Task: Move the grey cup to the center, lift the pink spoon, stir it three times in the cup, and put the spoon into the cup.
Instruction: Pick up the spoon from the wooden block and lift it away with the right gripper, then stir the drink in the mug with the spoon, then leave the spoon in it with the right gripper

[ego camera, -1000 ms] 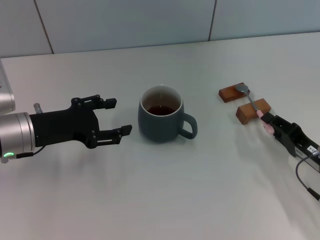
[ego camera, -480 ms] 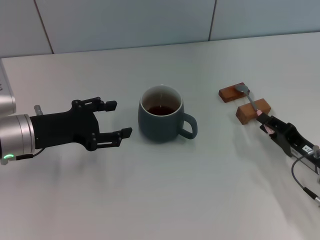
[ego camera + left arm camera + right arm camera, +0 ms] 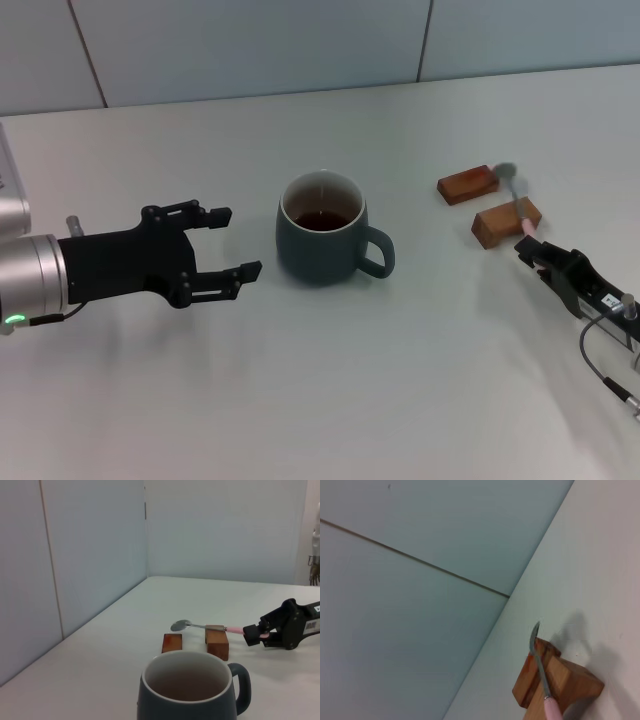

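Note:
The grey cup (image 3: 322,230) stands mid-table with dark liquid inside and its handle toward my right arm; its rim fills the foreground of the left wrist view (image 3: 192,690). My left gripper (image 3: 238,240) hangs open just left of the cup, not touching it. The pink spoon (image 3: 518,200) has its pink handle end pinched in my right gripper (image 3: 535,250), which is shut on it. Its silver bowl is raised in the air above the far wooden block, and its neck (image 3: 200,626) passes just over the near block. The right wrist view shows the spoon (image 3: 540,665) over a block.
Two brown wooden blocks lie at the right, the far one (image 3: 467,184) and the near one (image 3: 500,222), also seen beyond the cup (image 3: 172,643) (image 3: 216,641). A wall of pale panels (image 3: 300,40) runs behind the table.
The spoon's bowl has risen off the far block and swung slightly right as my right gripper closed further. My left gripper has eased slightly away from the cup.

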`<state>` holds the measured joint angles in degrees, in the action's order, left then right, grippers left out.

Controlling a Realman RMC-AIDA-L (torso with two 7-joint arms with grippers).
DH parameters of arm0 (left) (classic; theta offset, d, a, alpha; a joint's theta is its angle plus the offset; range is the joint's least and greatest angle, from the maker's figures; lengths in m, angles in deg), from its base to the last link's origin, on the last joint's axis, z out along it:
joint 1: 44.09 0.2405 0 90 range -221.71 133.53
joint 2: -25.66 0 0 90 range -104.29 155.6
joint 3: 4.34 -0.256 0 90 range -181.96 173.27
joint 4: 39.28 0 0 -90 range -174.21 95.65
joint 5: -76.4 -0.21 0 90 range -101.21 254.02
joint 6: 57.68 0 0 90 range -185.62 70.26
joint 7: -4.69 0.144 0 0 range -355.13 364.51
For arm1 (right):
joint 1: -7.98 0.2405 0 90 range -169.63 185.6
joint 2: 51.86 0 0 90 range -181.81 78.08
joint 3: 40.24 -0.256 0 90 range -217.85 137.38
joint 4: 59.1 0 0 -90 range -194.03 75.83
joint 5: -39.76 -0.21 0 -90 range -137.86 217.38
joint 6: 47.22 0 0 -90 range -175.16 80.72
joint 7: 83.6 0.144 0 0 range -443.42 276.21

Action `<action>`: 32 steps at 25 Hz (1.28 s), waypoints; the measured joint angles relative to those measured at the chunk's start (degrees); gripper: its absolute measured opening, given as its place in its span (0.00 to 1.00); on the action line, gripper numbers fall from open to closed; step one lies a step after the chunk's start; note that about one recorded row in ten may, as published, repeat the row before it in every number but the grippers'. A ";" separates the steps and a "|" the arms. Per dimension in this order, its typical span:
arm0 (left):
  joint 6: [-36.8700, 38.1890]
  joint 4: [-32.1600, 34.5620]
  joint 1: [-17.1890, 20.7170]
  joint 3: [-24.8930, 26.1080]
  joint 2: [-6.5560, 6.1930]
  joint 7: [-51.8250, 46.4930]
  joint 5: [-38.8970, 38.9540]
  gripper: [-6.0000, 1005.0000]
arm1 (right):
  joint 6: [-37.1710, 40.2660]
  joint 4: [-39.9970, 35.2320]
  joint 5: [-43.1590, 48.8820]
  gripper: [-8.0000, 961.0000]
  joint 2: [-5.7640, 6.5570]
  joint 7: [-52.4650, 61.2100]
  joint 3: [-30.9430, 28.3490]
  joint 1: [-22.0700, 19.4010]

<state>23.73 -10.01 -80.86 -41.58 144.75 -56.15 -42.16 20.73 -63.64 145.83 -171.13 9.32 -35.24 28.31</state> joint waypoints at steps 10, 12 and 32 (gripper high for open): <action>0.02 0.16 0.63 -0.14 -0.09 0.56 0.57 0.80 | 7.94 -0.37 -0.50 0.14 -0.03 -5.87 -4.50 -2.94; 0.06 0.23 0.64 -0.16 -0.09 0.46 0.59 0.80 | 11.76 -2.30 -0.50 0.14 0.14 -7.00 -5.35 -3.57; 0.40 0.44 0.36 -0.20 -0.07 -0.12 1.50 0.79 | 32.65 -76.12 1.57 0.14 -0.41 20.14 24.85 -4.77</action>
<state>24.13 -9.58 -80.50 -41.78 144.68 -56.27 -40.65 53.38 -139.76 147.41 -171.54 29.46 -10.39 23.53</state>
